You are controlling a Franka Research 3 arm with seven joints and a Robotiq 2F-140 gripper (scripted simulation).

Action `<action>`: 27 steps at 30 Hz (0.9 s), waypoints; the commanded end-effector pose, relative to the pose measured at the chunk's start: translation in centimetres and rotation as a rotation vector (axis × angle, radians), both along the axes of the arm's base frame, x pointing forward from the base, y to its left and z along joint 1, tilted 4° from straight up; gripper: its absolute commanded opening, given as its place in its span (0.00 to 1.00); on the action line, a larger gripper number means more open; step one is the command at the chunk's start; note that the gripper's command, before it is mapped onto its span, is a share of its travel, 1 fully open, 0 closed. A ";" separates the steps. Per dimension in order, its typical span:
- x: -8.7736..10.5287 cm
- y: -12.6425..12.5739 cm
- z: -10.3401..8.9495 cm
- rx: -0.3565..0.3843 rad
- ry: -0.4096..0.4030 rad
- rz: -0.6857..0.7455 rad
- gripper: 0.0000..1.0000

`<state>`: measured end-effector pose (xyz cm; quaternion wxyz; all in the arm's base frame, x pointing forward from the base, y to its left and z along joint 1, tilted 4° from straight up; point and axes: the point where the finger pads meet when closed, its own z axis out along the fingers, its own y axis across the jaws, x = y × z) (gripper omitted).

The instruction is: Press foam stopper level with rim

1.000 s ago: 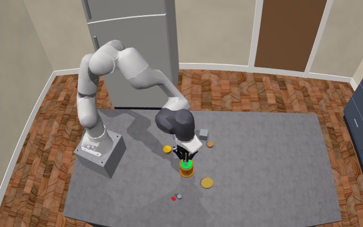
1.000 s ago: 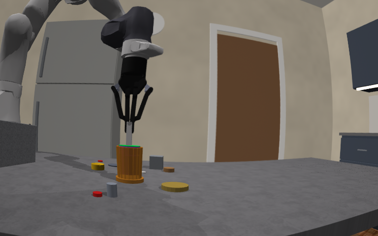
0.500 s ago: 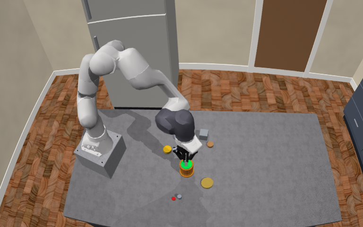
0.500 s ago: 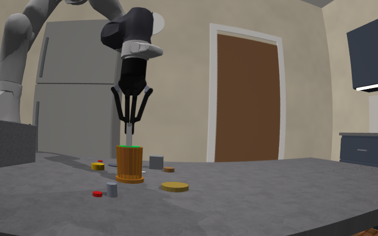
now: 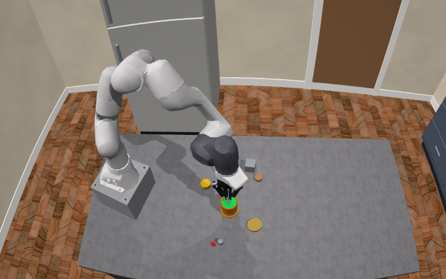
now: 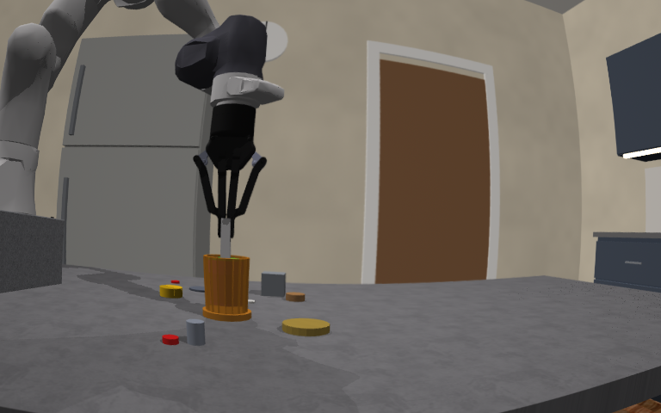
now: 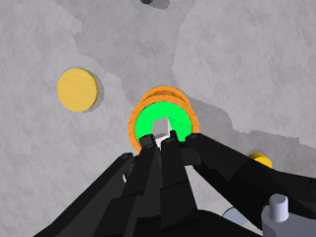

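An orange ribbed jar stands upright on the grey table top. A green foam stopper fills its mouth. My gripper is shut, with a pale grey bar between the fingers. It points straight down, and the bar's lower end rests on the middle of the stopper. In the side view the bar's lower end reaches the rim line, and only a thin sliver of green shows at the rim.
Near the jar are a large tan disc, a small yellow disc, a grey cube, a brown disc, a red disc and a grey cylinder.
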<state>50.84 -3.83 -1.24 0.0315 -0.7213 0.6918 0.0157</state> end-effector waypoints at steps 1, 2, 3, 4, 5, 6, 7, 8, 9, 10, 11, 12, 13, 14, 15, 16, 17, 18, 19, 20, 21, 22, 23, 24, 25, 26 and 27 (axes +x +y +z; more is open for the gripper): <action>-0.4 0.1 -0.5 -0.001 0.004 0.009 0.00; -0.4 0.1 -0.5 -0.001 0.004 0.009 0.00; -0.4 0.1 -0.6 -0.001 0.004 0.009 0.00; -0.4 0.1 -0.7 -0.001 0.004 0.009 0.00; -0.4 0.1 -0.7 -0.001 0.004 0.009 0.00; -0.5 0.1 -0.8 -0.001 0.004 0.009 0.00; -0.5 0.1 -0.8 -0.001 0.004 0.009 0.00; -0.5 0.1 -0.9 -0.001 0.004 0.009 0.00; -0.5 0.1 -1.0 -0.001 0.004 0.009 0.00; -0.5 0.1 -1.0 -0.001 0.004 0.009 0.00; -0.6 0.1 -1.1 -0.001 0.004 0.009 0.00; -0.6 0.1 -1.1 -0.001 0.004 0.009 0.00; -0.6 0.1 -1.2 -0.001 0.004 0.009 0.00; -0.6 0.1 -1.2 -0.001 0.004 0.009 0.00; -0.6 0.1 -1.2 -0.001 0.004 0.009 0.00; -0.6 0.1 -1.2 -0.001 0.004 0.009 0.00; -0.6 0.2 -1.3 -0.001 0.004 0.009 0.00; -0.7 0.2 -1.3 -0.001 0.004 0.009 0.00; -0.7 0.2 -1.4 -0.001 0.004 0.009 0.00; -0.7 0.2 -1.5 -0.001 0.004 0.009 0.00; -0.7 0.2 -1.5 -0.001 0.004 0.009 0.00; -0.7 0.2 -1.6 -0.001 0.004 0.009 0.00; -0.8 0.2 -1.6 -0.001 0.004 0.009 0.00; -0.8 0.2 -1.7 -0.001 0.004 0.009 0.00; -0.8 0.2 -1.7 -0.001 0.004 0.009 0.00; -0.8 0.2 -1.8 -0.001 0.004 0.009 0.00; -0.8 0.2 -1.8 -0.001 0.004 0.009 0.00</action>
